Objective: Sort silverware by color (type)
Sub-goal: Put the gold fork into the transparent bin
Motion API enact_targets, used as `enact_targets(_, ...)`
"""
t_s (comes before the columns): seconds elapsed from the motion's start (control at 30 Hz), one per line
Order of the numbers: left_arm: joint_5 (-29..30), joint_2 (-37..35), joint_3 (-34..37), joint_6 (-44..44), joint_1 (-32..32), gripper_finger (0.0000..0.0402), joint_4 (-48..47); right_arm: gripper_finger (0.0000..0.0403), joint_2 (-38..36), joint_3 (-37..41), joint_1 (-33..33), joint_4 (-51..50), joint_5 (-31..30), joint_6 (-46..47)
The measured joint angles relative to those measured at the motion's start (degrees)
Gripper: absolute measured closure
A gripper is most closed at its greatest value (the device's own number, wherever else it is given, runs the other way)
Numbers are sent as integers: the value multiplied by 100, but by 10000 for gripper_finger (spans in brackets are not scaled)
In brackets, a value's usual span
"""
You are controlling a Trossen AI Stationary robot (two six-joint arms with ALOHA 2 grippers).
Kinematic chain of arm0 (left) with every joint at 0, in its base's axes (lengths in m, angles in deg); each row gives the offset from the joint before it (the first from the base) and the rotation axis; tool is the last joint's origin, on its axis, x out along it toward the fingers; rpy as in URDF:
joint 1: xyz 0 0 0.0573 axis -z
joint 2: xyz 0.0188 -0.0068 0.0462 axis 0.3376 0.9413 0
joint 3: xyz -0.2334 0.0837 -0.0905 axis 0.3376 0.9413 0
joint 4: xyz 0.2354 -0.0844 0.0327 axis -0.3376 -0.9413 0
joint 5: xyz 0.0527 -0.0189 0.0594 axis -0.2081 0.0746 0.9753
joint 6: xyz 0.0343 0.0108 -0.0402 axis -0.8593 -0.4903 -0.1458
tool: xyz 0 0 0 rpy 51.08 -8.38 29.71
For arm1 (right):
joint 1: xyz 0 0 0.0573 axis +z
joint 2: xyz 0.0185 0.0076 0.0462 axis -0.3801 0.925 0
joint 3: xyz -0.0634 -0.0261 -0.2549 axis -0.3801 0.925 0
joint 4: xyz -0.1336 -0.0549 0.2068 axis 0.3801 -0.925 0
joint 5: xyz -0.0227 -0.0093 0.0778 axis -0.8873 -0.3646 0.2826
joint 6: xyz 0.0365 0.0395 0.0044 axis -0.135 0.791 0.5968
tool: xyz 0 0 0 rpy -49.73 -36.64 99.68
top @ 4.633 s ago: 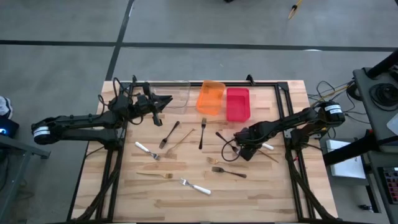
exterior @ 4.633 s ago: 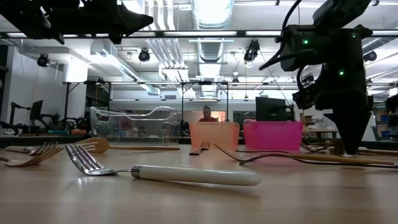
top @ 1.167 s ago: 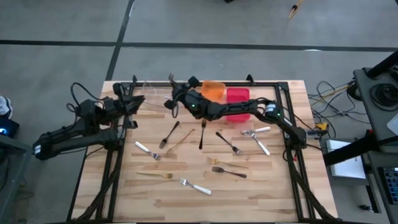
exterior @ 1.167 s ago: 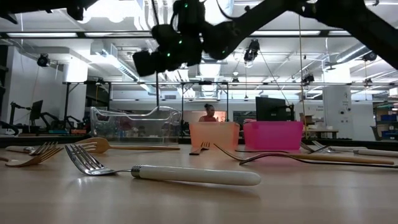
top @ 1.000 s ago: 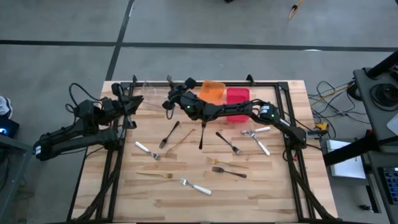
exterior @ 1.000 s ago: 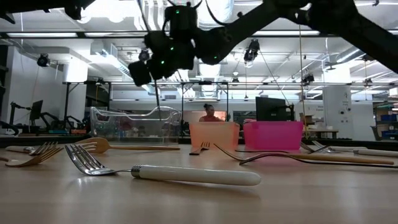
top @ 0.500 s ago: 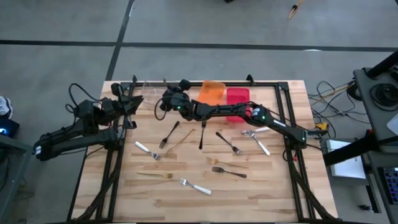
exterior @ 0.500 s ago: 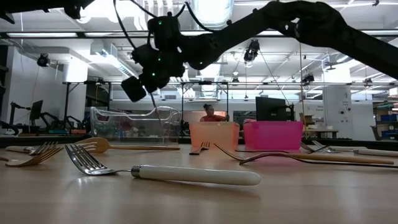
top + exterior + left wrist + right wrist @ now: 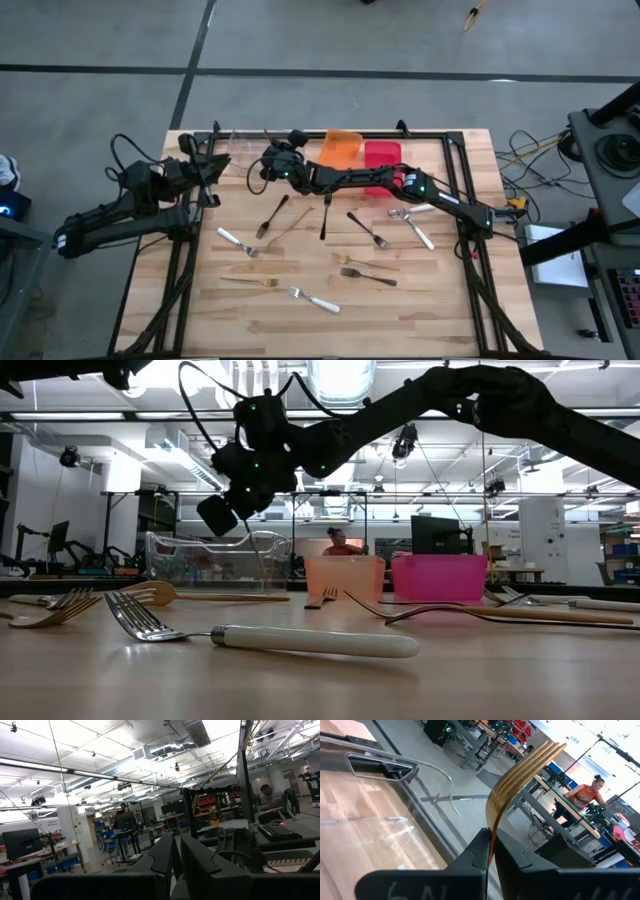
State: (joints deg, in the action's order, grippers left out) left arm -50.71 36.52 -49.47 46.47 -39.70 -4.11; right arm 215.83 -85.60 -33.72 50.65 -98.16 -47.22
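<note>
I have the right gripper (image 9: 491, 851) reached far across the worktop (image 9: 400, 310), hanging over the clear bin (image 9: 215, 560) at the back left, its jaws pinched tight on a gold fork (image 9: 520, 775) whose tines stick up past them in the right wrist view. So the step in hand is the drop: one gold piece carried to its bin. My next move, I judge, is to settle the fork inside the bin walls and part the jaws, then come back for another gold one.

The left gripper (image 9: 176, 860) waits raised at the worktop's left edge, jaws all but closed on nothing.

The rest of the silverware lies spread over the middle of the worktop: black forks (image 9: 272, 213), gold pieces (image 9: 252, 281) and pale-handled forks (image 9: 318, 301). The orange bin (image 9: 341, 152) and red bin (image 9: 381, 165) sit side by side at the back.

As for writing, pale marks show on the right gripper's body, possibly letters, but I cannot read them.
</note>
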Motion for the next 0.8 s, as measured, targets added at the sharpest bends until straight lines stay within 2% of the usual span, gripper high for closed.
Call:
enact_targets(0.47, 2, 11, 0, -10, 0, 380, -4, 394, 0, 4, -111, -334, 0, -70)
enact_targets(0.8, 4, 11, 0, -26, 0, 380, -13, 394, 0, 7, -127, -474, 12, 259)
